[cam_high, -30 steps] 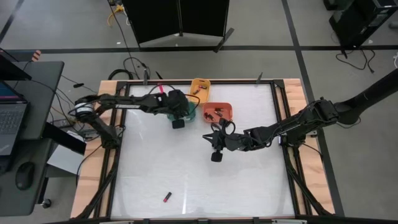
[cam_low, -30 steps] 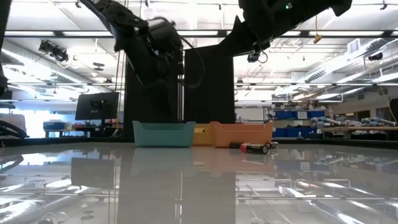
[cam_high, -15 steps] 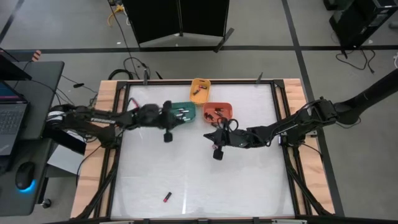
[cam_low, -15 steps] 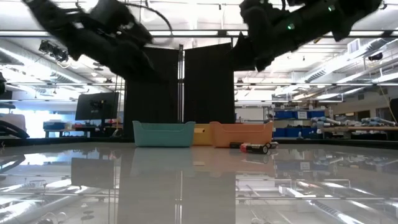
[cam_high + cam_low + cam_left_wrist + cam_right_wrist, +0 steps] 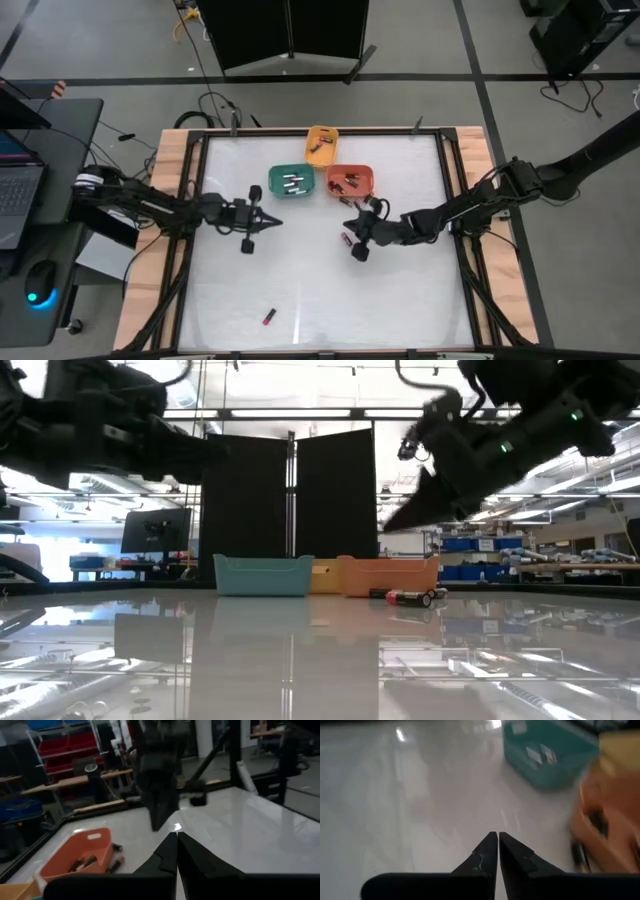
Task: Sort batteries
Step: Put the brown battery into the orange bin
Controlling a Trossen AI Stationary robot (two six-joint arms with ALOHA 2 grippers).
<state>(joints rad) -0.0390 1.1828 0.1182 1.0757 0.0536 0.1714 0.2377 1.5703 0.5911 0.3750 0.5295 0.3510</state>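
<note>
Left gripper [image 5: 272, 222] withdrew; nearest batteries [image 5: 347, 239] seemingly beside right gripper [image 5: 346, 220].

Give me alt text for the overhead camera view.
Two dark robot arms reach over a white table, left gripper and right gripper both shut and empty. Green, orange and yellow bins hold batteries; one red battery lies apart.

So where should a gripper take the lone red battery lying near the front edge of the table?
Probably from straight above, fingers closing across the middle of the red battery. It lies flat on the bare table, tilted diagonally, so the fingers should turn square to its length.
</note>
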